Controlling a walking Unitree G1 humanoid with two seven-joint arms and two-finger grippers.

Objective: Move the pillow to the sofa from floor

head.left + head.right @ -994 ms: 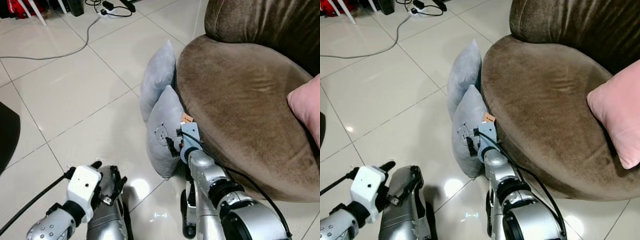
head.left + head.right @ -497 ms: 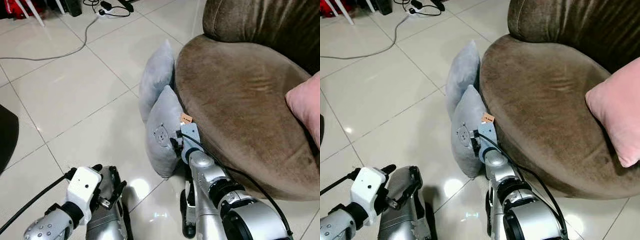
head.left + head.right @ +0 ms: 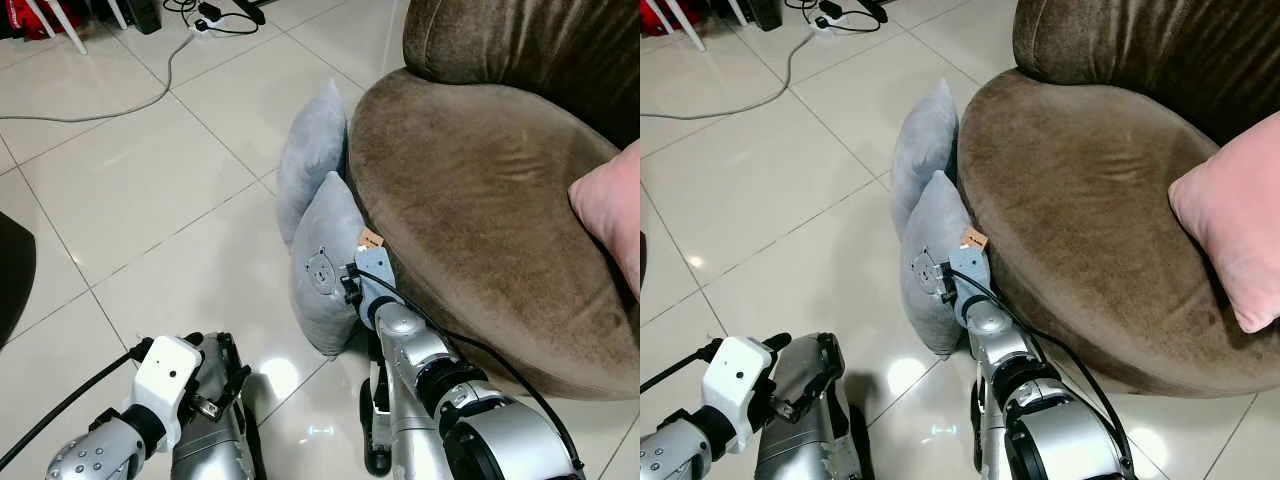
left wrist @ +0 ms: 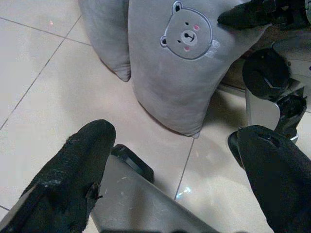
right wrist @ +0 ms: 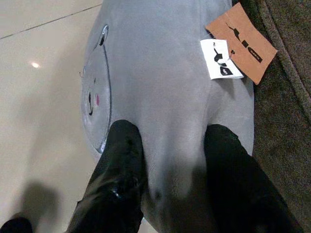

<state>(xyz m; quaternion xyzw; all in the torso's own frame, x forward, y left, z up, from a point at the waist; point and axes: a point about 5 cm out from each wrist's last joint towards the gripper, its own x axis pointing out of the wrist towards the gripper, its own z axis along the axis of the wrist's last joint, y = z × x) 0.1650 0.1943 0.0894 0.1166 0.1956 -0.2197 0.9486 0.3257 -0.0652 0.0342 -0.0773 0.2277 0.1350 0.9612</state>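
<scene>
Right gripper (image 3: 943, 283) pressed against grey pillow (image 3: 930, 260), fingers hidden behind the wrist block. Pillow upright on tiled floor (image 3: 770, 190), leaning on the rim of brown sofa (image 3: 1090, 200) just right of the gripper. Orange tag (image 3: 974, 239) at the pillow's edge, just above the gripper. Second grey pillow (image 3: 923, 145) beyond, also upright against the sofa. Pink cushion (image 3: 1230, 215) on the seat, well right of the gripper. Left gripper (image 3: 790, 375) low and well left, near the floor, fingers apart, holding nothing. Grey cable (image 3: 740, 100) and power strip (image 3: 825, 22) far beyond on the floor.
</scene>
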